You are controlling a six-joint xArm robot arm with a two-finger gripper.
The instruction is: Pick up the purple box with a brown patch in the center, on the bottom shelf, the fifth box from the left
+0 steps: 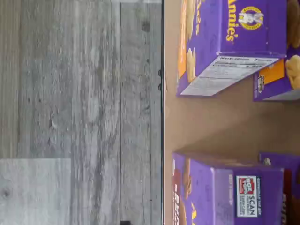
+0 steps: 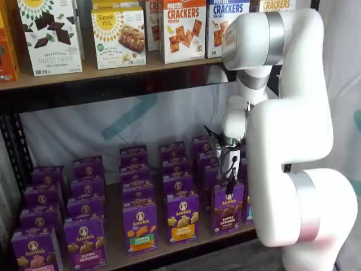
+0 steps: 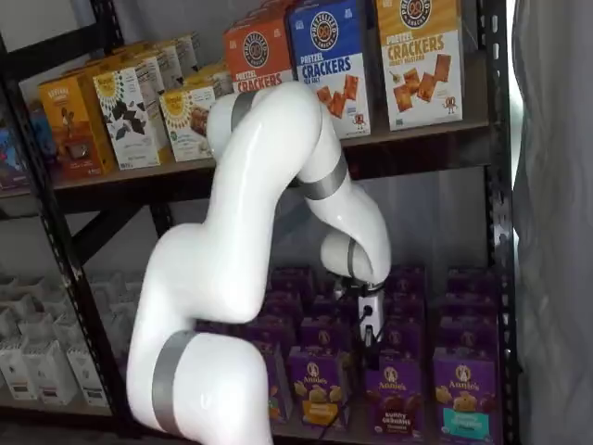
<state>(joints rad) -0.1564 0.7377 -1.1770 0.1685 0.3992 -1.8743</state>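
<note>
The purple box stands at the front of the bottom shelf, with brown bunny cookies mid-front and "bunny grahams" lettering. It also shows in a shelf view. My gripper hangs down beside the box, and its black fingers show side-on with a cable beside them. In a shelf view the gripper sits just left of the box top. I cannot tell whether the fingers are open. The wrist view shows the tan board and a purple carton with brown cookies, likely the same box.
Rows of purple Annie's cartons fill the bottom shelf, with a yellow-band carton to the left and a teal-band carton to the right. Cracker boxes stand on the higher board. The white arm blocks the shelf's right end. Grey floor lies in front.
</note>
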